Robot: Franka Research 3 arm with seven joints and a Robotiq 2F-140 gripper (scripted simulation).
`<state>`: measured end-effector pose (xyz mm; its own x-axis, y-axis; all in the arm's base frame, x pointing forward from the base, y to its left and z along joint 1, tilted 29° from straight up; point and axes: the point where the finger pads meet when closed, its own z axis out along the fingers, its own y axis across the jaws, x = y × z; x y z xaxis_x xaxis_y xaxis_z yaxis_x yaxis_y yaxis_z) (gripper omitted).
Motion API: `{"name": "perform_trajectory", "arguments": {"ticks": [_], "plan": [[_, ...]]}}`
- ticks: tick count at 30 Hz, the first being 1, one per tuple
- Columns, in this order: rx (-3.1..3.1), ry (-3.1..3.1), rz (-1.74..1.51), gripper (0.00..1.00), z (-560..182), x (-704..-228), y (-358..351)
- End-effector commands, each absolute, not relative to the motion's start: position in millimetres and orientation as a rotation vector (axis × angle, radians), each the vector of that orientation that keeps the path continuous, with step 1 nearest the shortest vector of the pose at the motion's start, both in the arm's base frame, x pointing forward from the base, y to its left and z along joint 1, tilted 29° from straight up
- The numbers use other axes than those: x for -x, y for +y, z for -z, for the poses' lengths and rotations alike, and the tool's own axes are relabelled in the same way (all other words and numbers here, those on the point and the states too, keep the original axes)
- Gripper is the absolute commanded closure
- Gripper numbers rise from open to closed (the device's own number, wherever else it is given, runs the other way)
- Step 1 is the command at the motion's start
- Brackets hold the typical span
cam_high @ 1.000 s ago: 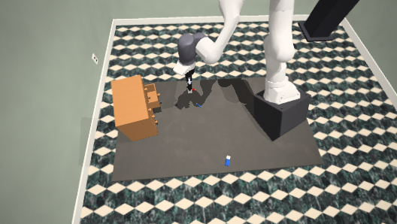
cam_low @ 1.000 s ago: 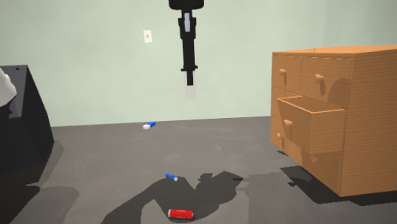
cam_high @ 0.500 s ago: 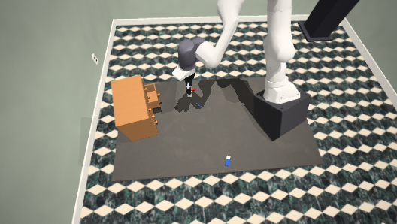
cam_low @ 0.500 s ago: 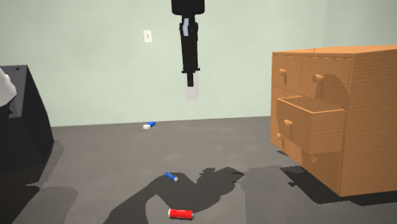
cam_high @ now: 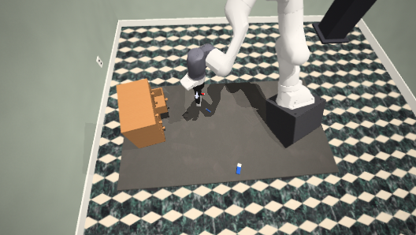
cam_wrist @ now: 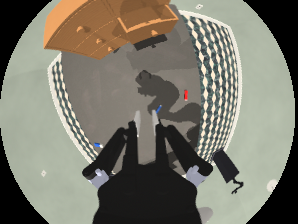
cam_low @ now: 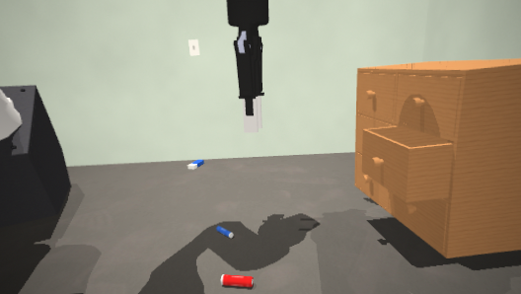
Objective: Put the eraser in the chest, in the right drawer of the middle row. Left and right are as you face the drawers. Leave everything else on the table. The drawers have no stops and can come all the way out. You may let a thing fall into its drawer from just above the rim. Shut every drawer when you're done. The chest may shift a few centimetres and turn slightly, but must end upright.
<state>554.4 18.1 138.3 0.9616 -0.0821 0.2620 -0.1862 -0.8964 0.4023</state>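
Observation:
The eraser (cam_high: 238, 168) is a small blue and white block lying on the dark mat near its front edge, far from the chest; it also shows in the exterior view (cam_low: 195, 165). The orange chest (cam_high: 139, 112) stands upright at the mat's left side. Its right drawer of the middle row (cam_low: 407, 160) is pulled partly out, also seen in the wrist view (cam_wrist: 143, 16). My gripper (cam_low: 253, 123) hangs in the air, pointing down, in front of the chest and well above the mat. Its fingers stand apart with nothing between them.
A small blue cylinder (cam_low: 224, 231) and a red cylinder (cam_low: 237, 280) lie on the mat below and beside the gripper. The robot's black base (cam_high: 295, 118) stands at the mat's right side. The other drawers of the chest are shut.

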Motion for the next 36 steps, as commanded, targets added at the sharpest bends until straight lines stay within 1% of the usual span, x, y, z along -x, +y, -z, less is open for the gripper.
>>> {"name": "perform_trajectory", "arguments": {"ticks": [1, 36], "plan": [[-2.661, -0.337, -0.379, 0.72, -133.5, -555.7, 25.4], [-2.605, -0.739, -0.474, 0.72, -73.0, -549.2, 88.3]]}}
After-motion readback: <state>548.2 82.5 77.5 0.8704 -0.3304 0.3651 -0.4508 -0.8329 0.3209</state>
